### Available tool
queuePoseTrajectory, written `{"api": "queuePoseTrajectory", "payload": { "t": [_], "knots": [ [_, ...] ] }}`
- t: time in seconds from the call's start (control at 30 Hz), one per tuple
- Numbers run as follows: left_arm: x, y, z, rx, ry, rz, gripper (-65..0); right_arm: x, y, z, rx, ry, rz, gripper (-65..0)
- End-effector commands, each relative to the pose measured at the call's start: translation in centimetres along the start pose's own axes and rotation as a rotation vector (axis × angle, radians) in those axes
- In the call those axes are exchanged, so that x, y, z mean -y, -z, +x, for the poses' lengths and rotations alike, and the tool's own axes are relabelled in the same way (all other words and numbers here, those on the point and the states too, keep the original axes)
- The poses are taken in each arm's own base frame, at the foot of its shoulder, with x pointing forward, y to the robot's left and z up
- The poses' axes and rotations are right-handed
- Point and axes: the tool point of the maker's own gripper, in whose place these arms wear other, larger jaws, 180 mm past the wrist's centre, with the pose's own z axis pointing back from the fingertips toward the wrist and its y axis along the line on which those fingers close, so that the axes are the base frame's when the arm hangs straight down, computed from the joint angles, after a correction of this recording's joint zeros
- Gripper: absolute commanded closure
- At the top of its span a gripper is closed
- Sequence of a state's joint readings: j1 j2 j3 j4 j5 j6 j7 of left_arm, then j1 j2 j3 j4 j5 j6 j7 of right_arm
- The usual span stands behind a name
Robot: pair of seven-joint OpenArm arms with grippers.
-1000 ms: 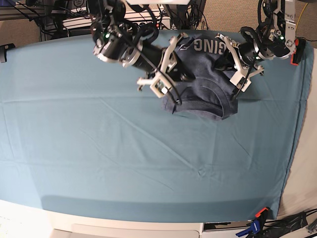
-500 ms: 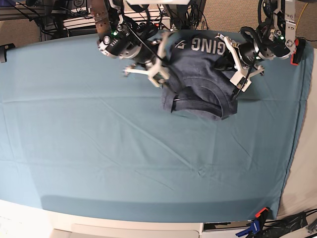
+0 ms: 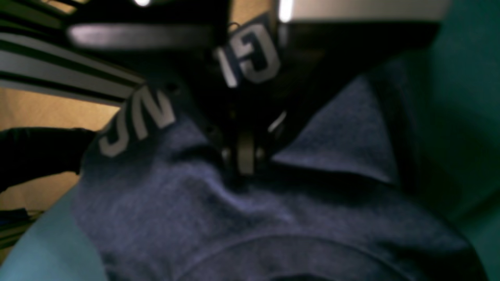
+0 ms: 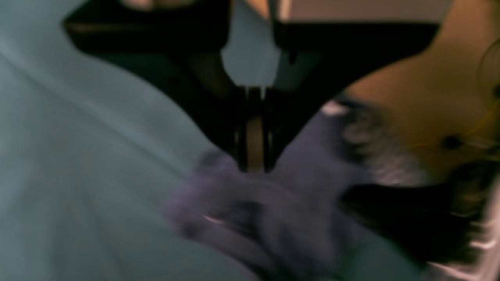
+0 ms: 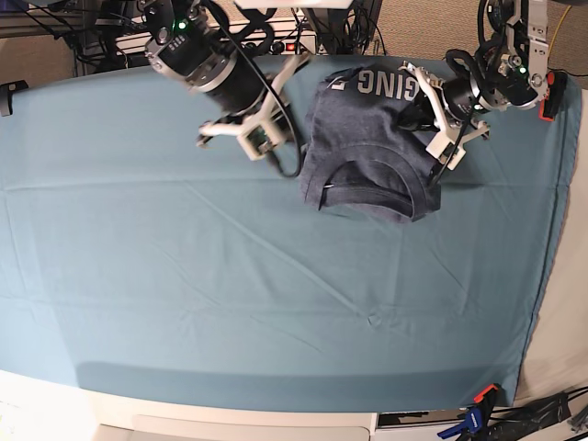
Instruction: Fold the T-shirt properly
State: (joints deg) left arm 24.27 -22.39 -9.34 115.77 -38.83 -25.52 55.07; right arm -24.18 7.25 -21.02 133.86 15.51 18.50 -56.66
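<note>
Right arm pulling clear of the T-shirt, left arm staying still above it

We are noting that the right gripper (image 5: 259,140), jaws closed and holding nothing, is swinging away from the T-shirt (image 5: 372,147) over bare teal table cloth (image 5: 184,294), where a second ago it hovered over the garment's left part; the left gripper (image 5: 439,140), jaws closed, is keeping its place above the shirt's opposite edge, though we cannot tell whether cloth is pinched. The shirt is lying bunched at the far side of the table, lettering showing along the top, so we are judging one fold finished and the next pending
</note>
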Motion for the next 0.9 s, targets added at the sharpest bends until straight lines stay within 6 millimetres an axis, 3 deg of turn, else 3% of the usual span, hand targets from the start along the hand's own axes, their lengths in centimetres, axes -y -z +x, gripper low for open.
{"api": "queuePoseTrajectory", "payload": {
  "t": [0.0, 0.07, 0.17, 0.4, 0.47, 0.53, 0.6, 0.7, 0.77, 0.87],
  "knots": [
    [0.1, -0.4, 0.8, 0.033, 0.01, -0.005, 0.0, -0.9, -0.3, 1.6, 0.07, 0.018, 0.038, 0.0],
    [0.1, -0.4, 0.8, 0.032, 0.011, -0.004, 0.0, -1.8, -0.3, 2.3, 0.097, 0.026, 0.081, 0.0],
    [0.1, -0.4, 0.9, 0.033, 0.011, -0.005, 0.0, -2.5, 1.0, 0.7, 0.064, 0.075, 0.139, 0.0],
    [0.1, -0.4, 0.9, 0.034, 0.011, -0.005, 0.0, -2.7, 3.9, -6.5, -0.145, 0.166, 0.175, 0.0],
    [0.1, -0.4, 0.9, 0.034, 0.011, -0.005, 0.0, -1.6, 3.8, -8.3, -0.232, 0.11, 0.116, 0.0],
    [0.1, -0.4, 0.9, 0.034, 0.011, -0.005, 0.0, 1.0, 3.3, -9.5, -0.313, 0.039, -0.029, 0.0],
    [0.1, -0.4, 0.9, 0.033, 0.011, -0.005, 0.0, 4.1, 2.1, -9.1, -0.334, -0.026, -0.195, 0.0],
    [0.1, -0.4, 0.9, 0.034, 0.011, -0.005, 0.0, 7.5, -0.6, -5.4, -0.252, -0.1, -0.388, 0.0],
    [0.1, -0.4, 0.9, 0.034, 0.011, -0.005, 0.0, 8.4, -2.6, -2.3, -0.157, -0.138, -0.471, 0.0],
    [0.0, -0.5, 1.4, 0.043, 0.028, 0.004, 0.0, 8.1, -3.0, -2.4, -0.142, -0.142, -0.478, 0.0]
  ]
}}
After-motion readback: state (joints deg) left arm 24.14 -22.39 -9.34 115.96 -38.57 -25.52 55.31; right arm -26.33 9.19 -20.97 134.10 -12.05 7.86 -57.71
